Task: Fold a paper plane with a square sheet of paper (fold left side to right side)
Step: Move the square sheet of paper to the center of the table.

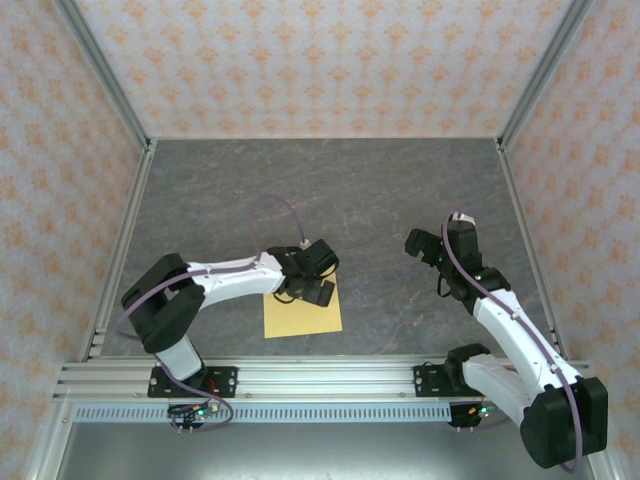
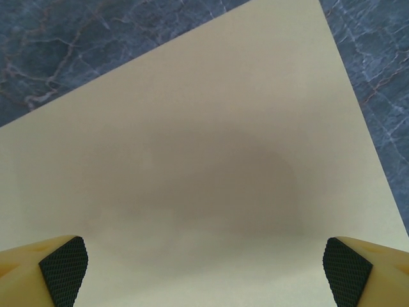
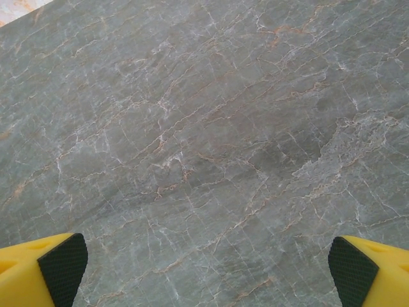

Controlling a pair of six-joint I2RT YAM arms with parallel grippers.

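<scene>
While the left arm is reaching in from the left side, the left gripper is hovering over the far right part of the thin yellow-orange square sheet of paper, jaws spread wide and gripping nothing. The sheet is lying flat on the grey marble-patterned table, close to the near edge and just left of centre. In the left wrist view, the black-padded fingertips are framing the paper, which is carrying a soft shadow. Over on the right, the right gripper is hanging well apart from the sheet, jaws wide as well and empty, above bare table.
</scene>
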